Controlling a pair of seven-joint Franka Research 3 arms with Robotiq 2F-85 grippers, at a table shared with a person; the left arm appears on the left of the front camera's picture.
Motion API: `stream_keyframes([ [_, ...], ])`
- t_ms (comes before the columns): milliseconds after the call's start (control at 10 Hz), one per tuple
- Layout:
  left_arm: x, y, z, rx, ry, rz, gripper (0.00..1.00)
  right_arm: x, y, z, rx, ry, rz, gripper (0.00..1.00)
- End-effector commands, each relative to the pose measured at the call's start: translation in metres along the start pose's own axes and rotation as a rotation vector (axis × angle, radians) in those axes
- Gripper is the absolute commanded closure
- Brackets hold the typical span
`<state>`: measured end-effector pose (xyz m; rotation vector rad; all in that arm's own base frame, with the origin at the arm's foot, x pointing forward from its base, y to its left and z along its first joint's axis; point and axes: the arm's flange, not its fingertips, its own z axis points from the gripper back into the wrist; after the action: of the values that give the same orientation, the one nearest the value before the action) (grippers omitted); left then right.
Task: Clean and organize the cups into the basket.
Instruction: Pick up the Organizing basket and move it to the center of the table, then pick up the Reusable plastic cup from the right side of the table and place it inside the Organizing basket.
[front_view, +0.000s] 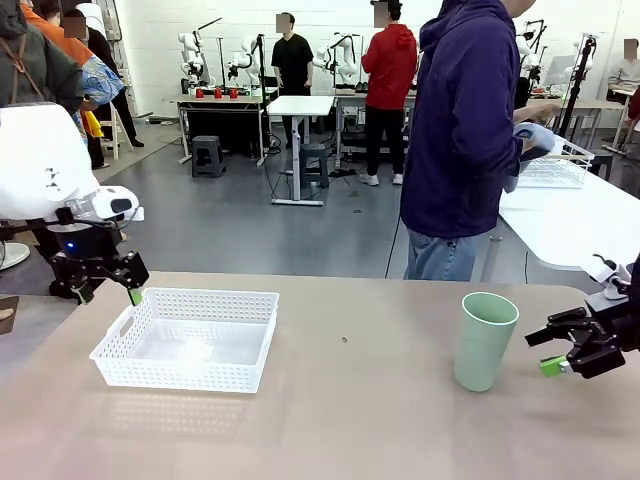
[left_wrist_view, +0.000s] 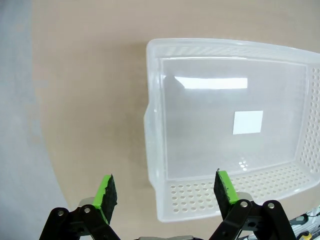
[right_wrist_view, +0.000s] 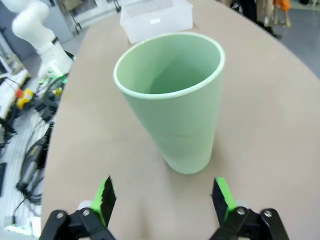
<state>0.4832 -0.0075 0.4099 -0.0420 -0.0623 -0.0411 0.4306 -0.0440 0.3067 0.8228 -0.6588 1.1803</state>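
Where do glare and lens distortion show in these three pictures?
Front view: a white glare patch on the floor of the basket. Left wrist view: one sharp reflection, a bar, and the basket's rim bows. Right wrist view: the green cup looks wide-mouthed and leaning, with soft shadow at its base.

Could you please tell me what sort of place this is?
Probably a robotics lab: an open hall with white work tables, the left gripper by a white mesh basket, and cables and tools on the floor.
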Motion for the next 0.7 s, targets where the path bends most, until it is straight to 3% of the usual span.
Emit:
stream_keyframes([
  [0,0.026,-0.012,-0.014,0.024,0.058,0.039,0.00,-0.001,-0.015,-0.013,0.025,-0.035,0.033,0.00],
  [400,0.034,-0.016,-0.030,0.049,0.089,0.047,0.00,0.010,-0.021,-0.026,0.016,-0.061,0.091,0.00],
  [500,0.033,-0.014,-0.030,0.059,0.075,0.064,0.00,0.015,-0.019,-0.025,-0.029,-0.051,0.014,0.00],
  [600,0.027,-0.012,-0.026,0.077,0.070,0.059,0.00,0.009,-0.015,-0.021,0.033,-0.022,0.060,0.00],
])
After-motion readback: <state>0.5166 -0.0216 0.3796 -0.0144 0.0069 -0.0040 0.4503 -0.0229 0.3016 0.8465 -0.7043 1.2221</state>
